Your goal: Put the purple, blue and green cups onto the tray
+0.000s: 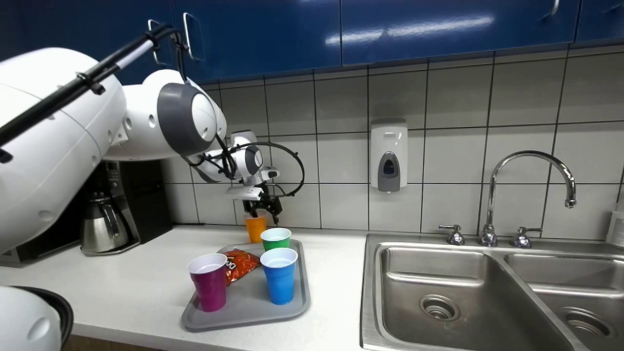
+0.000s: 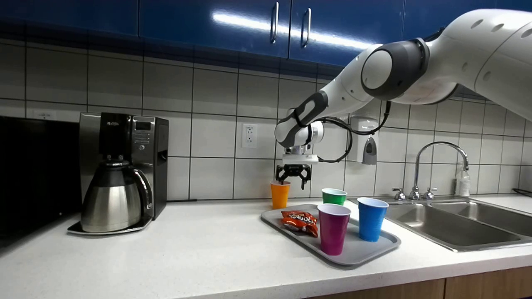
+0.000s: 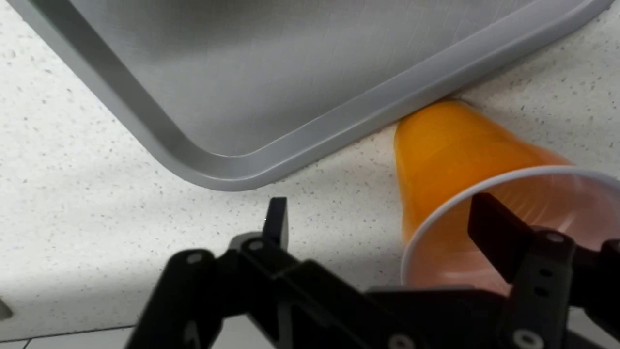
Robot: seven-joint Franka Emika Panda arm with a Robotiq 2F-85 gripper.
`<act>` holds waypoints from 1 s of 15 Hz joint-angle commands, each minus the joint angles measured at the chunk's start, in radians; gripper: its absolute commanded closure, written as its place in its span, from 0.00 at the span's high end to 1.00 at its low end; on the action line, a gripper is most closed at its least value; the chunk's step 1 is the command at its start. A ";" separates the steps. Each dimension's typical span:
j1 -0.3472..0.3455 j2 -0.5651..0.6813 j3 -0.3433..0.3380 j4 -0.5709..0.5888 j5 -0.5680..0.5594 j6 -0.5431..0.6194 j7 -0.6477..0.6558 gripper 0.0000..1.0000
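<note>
The purple cup (image 1: 212, 291) (image 2: 332, 233), blue cup (image 1: 281, 282) (image 2: 371, 222) and green cup (image 1: 277, 242) (image 2: 335, 199) stand upright on the grey tray (image 1: 251, 304) (image 2: 358, 254). The tray's corner also shows in the wrist view (image 3: 290, 111); these three cups do not show clearly there. My gripper (image 1: 265, 217) (image 2: 293, 183) (image 3: 380, 211) is open above the counter behind the tray. One finger reaches inside the mouth of an orange cup (image 1: 255, 231) (image 2: 279, 196) (image 3: 448, 150); the other is outside it, well apart from the wall. The gripper holds nothing.
The orange cup stands on the counter right beside the tray's back edge. A red snack bag (image 1: 240, 266) (image 2: 300, 221) lies on the tray. A coffee maker (image 2: 161, 166) with a steel carafe (image 2: 111, 203) and a sink (image 1: 429, 280) flank the tray.
</note>
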 commanded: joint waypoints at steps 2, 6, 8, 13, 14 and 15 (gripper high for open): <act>0.009 0.027 -0.013 0.058 0.011 -0.042 0.014 0.58; 0.009 0.029 -0.013 0.056 0.011 -0.042 0.012 0.27; 0.010 0.029 -0.013 0.051 0.010 -0.039 0.011 0.11; 0.011 0.026 -0.012 0.054 0.012 -0.034 0.011 0.01; 0.011 0.025 -0.011 0.055 0.013 -0.033 0.011 0.01; 0.011 0.024 -0.011 0.054 0.013 -0.032 0.011 0.01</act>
